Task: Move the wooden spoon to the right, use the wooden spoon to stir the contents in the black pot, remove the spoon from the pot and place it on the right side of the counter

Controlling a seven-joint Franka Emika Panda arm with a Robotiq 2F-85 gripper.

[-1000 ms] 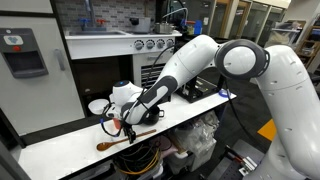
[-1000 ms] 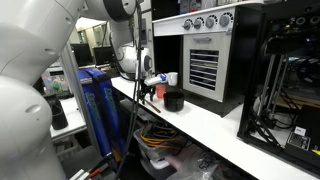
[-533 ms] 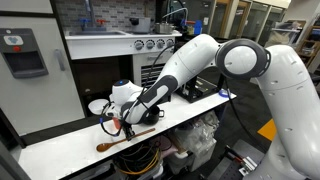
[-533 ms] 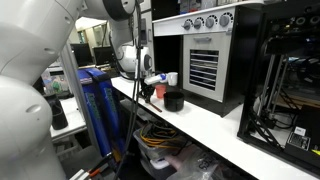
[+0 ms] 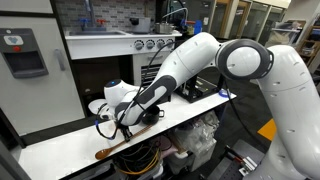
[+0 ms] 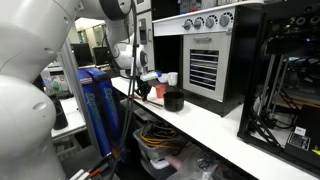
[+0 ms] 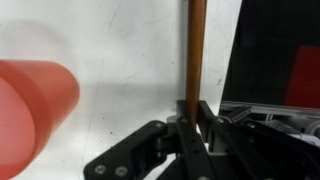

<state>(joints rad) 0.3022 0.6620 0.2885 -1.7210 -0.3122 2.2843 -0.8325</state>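
Spoon first: the wooden spoon (image 7: 196, 50) sat pinched between the 2 fingers of the claw (image 7: 193, 108), which were pressed together on its handle. In the wrist view the handle ran from the fingertips out past the top edge, so its long axis lay crosswise to the claw's downward reach and across the direction in which the jaws close. In an exterior view the spoon (image 5: 112, 148) slanted away from the claw (image 5: 124, 124) along the white counter (image 5: 60, 150); whether its far end touched the surface could not be told. A red cup (image 7: 30, 105) stood off to 1 side of the fingers, apart from the handle. The black pot (image 6: 174, 100) stood near the claw, seemingly on the side opposite the spoon's free end. With only 1 arm present, the coming carry probably called for lifting that long free end clear before swinging it round toward the pot.
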